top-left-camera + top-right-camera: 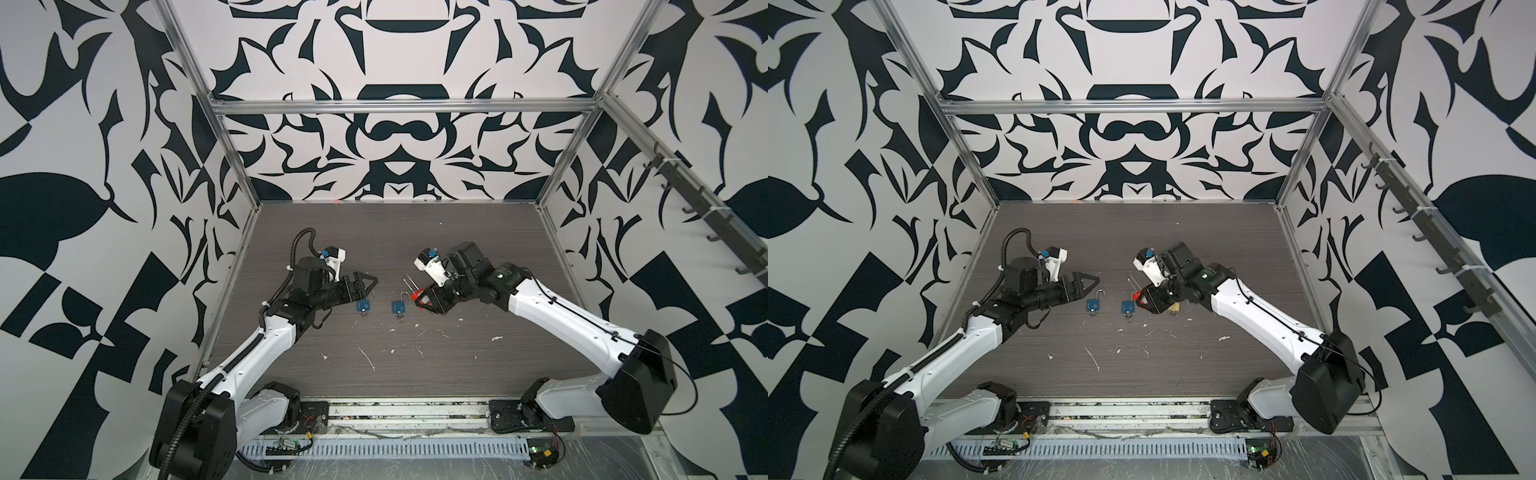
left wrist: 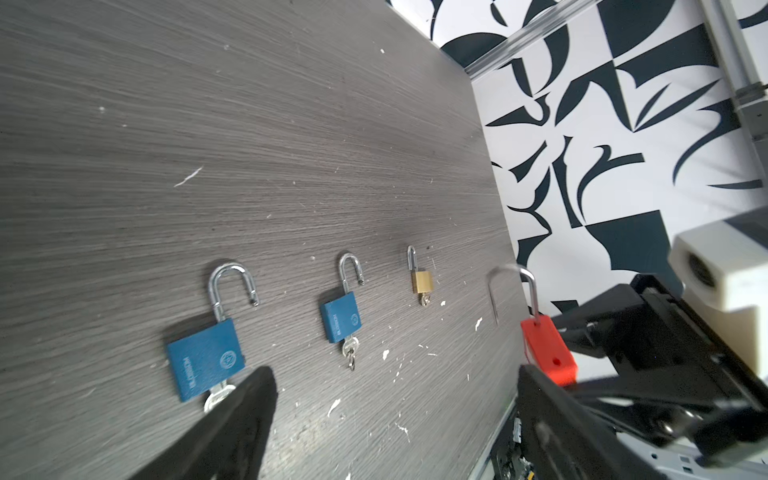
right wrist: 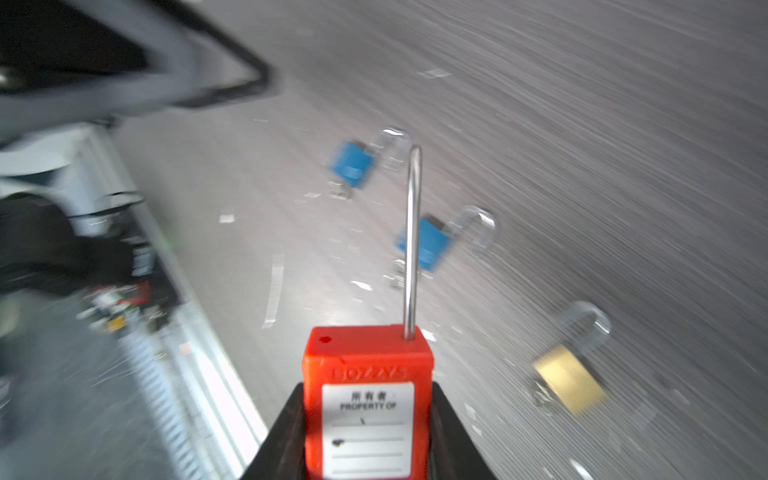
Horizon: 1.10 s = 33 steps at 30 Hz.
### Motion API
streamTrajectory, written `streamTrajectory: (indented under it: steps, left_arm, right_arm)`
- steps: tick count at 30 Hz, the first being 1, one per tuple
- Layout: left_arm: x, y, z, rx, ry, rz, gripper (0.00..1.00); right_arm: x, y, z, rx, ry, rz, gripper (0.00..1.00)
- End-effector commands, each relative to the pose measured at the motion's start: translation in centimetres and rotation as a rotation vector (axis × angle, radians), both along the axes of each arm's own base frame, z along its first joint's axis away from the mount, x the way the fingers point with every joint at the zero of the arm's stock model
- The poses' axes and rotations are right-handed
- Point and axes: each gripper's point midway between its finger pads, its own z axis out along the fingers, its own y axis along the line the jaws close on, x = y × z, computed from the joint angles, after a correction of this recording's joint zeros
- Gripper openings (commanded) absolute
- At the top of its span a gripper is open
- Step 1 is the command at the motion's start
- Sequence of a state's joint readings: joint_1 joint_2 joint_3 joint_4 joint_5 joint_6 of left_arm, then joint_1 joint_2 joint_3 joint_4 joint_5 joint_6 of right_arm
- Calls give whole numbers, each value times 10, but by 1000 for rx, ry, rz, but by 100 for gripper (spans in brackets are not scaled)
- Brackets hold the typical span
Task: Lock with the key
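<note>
My right gripper (image 3: pixel 368 411) is shut on a red padlock (image 3: pixel 368 365) by the sides of its body, held above the table. Its long steel shackle (image 3: pixel 411 249) stands open, and no key shows on it. The same red padlock (image 1: pixel 417 296) shows in a top view. A blue padlock (image 2: pixel 205 361) lies flat with its shackle open and a key (image 2: pixel 216 401) in its base. My left gripper (image 2: pixel 395 390) hovers open just beside it, holding nothing. A second blue padlock (image 2: pixel 340 318) lies open with its own key (image 2: pixel 351 347) in it.
A small brass padlock (image 2: pixel 422 281) lies open on the dark wood table (image 1: pixel 457 249), under my right arm in both top views. White flecks are scattered over the table's front. Patterned walls and aluminium posts (image 1: pixel 232 149) enclose the workspace.
</note>
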<state>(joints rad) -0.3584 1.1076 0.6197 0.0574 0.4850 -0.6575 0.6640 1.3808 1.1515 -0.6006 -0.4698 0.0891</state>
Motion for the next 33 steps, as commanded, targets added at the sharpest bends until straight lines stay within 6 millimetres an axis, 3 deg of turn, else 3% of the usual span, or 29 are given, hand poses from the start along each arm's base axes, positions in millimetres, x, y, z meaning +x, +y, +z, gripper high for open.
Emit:
streamTrajectory:
  steps: [1,7,10,21,33]
  left_arm:
    - [0,-13,48,-90,-204,-89,97]
    - [-2,-29,70,-167,-275,-193,96]
    - [-6,-35,72,-197,-257,-245,87]
    - [-28,-35,65,-228,-211,-296,64]
    - [-37,-37,49,-230,-169,-326,61]
  right_arm:
    - [-35,28,37,162,112,225,0]
    - [-45,53,54,226,184,300,0]
    - [-41,57,57,240,177,286,0]
    - [-21,60,58,227,114,211,0]
    - [-15,64,56,218,129,186,0]
